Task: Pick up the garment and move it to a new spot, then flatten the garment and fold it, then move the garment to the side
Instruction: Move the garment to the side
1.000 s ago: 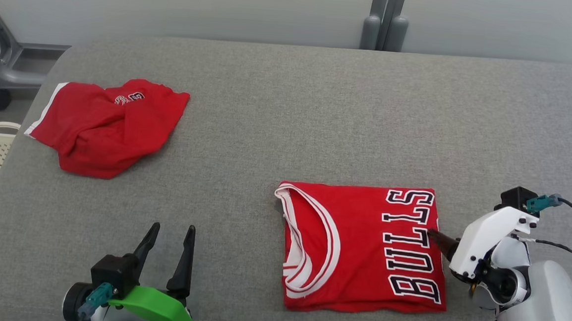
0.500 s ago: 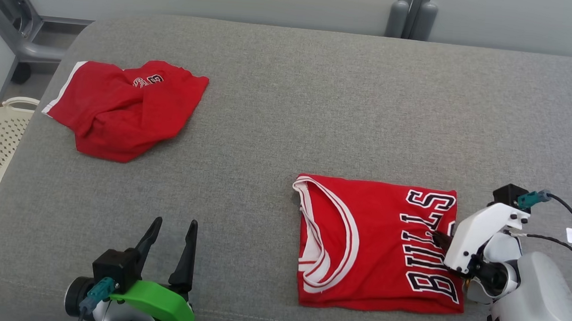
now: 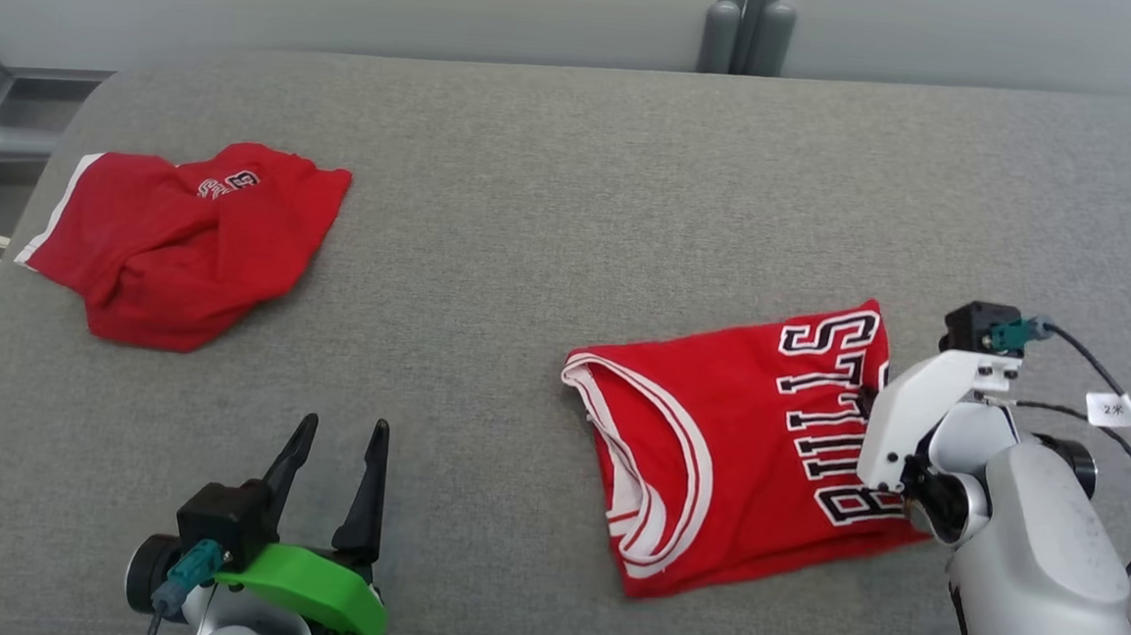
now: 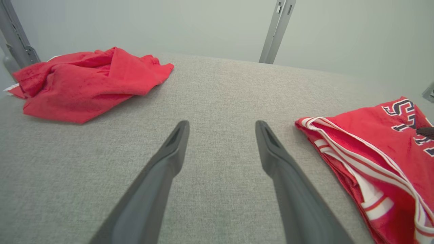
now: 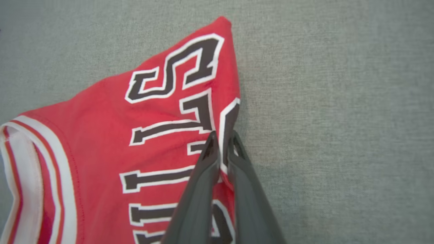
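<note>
From the head camera, you see the folded jersey [image 3: 734, 446] lying right of centre on the grey tabletop [image 3: 552, 209], skewed, with its lettered edge at the right gripper [image 3: 867, 405]. The left gripper [image 3: 344, 427] sits low at the near edge, jaws apart, holding nothing. A second red garment [image 3: 178, 235] lies crumpled at the far left, well apart from the jersey.

Left wrist: you look between two spread fingers at bare grey fabric, with the jersey's striped armhole off to the right.

Right wrist: the jaws are together, clamped on the jersey's edge right beside the lettering, and that edge looks slightly lifted.

Judgement: flattening and folding appear done, so what you have left is moving the jersey to the side.
</note>
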Tool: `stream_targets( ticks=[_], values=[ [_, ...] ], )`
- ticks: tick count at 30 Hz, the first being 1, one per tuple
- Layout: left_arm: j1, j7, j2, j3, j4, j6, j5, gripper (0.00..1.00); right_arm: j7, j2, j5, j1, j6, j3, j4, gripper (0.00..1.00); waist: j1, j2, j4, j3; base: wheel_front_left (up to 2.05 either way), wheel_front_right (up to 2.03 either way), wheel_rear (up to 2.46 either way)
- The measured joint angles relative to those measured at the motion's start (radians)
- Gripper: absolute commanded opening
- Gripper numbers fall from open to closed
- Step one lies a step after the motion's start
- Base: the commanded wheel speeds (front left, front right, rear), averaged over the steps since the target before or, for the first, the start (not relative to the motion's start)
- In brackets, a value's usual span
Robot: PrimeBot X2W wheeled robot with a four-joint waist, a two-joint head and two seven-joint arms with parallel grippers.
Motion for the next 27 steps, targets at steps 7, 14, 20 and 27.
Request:
stream_targets(
  ticks=[7, 14, 20, 27],
  values=[
    [-0.03, 0.0, -0.004, -0.016, -0.026, 0.0, 0.013, 1.0, -0.031, -0.002, -0.121, -0.109, 0.0, -0.036, 0.025, 0.0, 0.0, 0.0, -0.072, 0.019, 0.0, 0.0, 0.0],
    [-0.072, 0.0, 0.009, -0.064, -0.073, 0.0, 0.026, 1.0, -0.068, -0.044, -0.242, -0.25, 0.0, -0.075, 0.068, 0.0, 0.0, 0.0, -0.141, 0.084, 0.0, 0.0, 0.0],
    [-0.129, 0.0, 0.032, -0.124, -0.117, -0.001, 0.039, 1.0, -0.107, -0.089, -0.294, -0.35, 0.0, -0.137, 0.127, 0.0, 0.0, 0.0, -0.187, 0.155, 0.0, 0.0, 0.0],
    [-0.18, 0.0, 0.057, -0.218, -0.154, -0.001, 0.046, 1.0, -0.157, -0.164, -0.363, -0.429, 0.0, -0.198, 0.184, 0.0, 0.0001, 0.0, -0.231, 0.238, 0.0, 0.0, 0.0]
  ],
)
